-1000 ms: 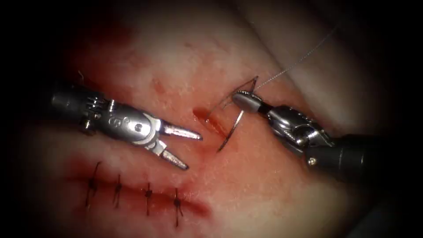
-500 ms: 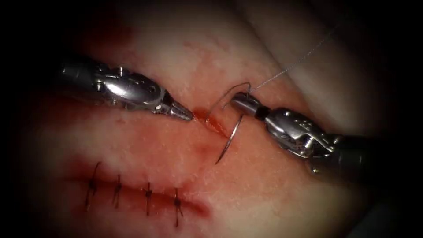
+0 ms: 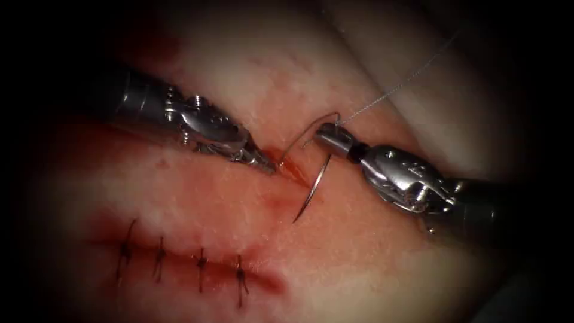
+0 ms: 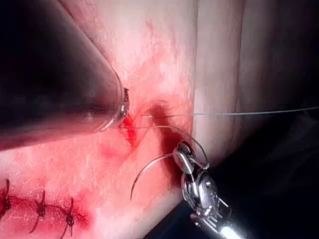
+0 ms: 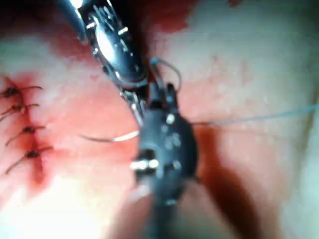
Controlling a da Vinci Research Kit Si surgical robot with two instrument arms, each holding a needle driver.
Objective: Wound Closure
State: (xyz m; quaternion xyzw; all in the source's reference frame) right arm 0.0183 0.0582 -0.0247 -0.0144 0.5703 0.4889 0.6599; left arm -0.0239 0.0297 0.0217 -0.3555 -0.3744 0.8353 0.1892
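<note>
The right tool [image 3: 327,135] has its jaws clamped on the curved needle [image 3: 311,192] near its thread end, the needle clear of the tissue [image 3: 371,263], its tip hanging just right of the open cut [image 3: 293,169]. The left tool [image 3: 266,164] rests closed and empty at the cut's left edge. The thread [image 3: 394,90] trails far right. Risk: the needle could twist in that grip, spoiling its angle. Whether the left tips pinch tissue is hard to tell

Endoscope view lit at centre w/ dark edges; right wrist view blurred.
</note>
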